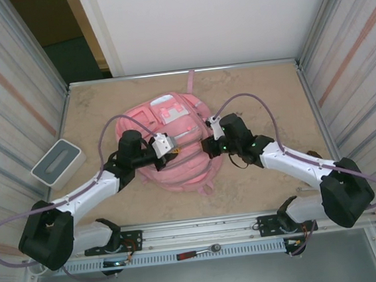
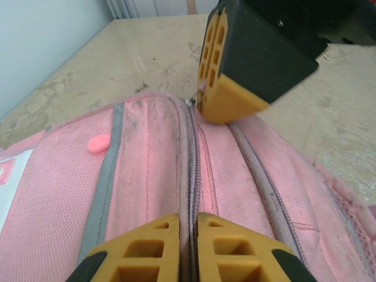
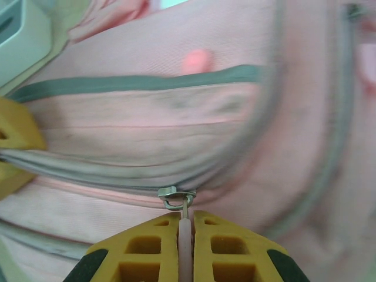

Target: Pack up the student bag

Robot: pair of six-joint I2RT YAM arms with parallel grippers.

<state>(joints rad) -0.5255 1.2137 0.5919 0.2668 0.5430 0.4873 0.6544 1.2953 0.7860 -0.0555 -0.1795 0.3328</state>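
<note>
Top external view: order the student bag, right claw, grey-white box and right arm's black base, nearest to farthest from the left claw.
1. student bag, under the left claw, touching it.
2. right claw, just to the right, on the bag.
3. grey-white box, far left table edge.
4. right arm's black base, near right corner.

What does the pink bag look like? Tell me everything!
The bag is pink fabric with grey zips and white-trimmed patches. It lies flat on the table, a strap trailing toward the far edge. The left gripper is shut on the fabric along one zip; the right gripper is shut on that zip's pull.
</note>
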